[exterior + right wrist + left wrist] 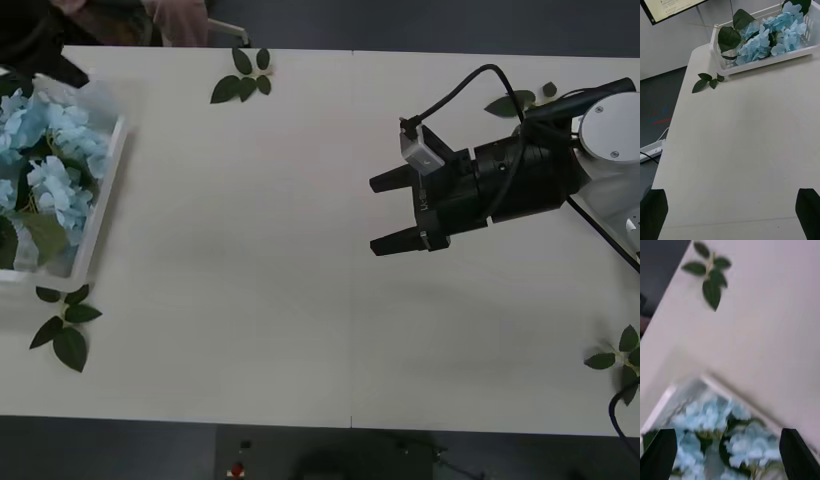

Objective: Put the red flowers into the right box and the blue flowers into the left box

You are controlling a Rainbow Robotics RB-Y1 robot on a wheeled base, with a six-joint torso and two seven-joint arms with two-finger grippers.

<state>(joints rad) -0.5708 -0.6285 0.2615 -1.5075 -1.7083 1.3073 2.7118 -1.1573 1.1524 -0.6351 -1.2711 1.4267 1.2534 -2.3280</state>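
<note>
Right pincer (385, 213), black fingers spread and holding nothing, hovers over the bare middle-right of the counter (260, 250). Left pincer (728, 452), likewise spread and empty, hangs directly above the left box (104, 190). The left box, with white slotted walls, sits at the counter's left edge and holds the blue flowers (45, 165), several pale heads packed together with large green leaves. The right wrist view shows the same box (763, 62) across the counter, blooms (767, 37) filling it to the rim. Loose leaf sprigs (243, 78) lie scattered near the counter's edges; no red flowers can be made out on the counter, and the right box cannot be made out. Judgement: blue sorting appears complete. To do the step well, the left arm should stay high, clear of the petals, so no stem is dragged out.
</note>
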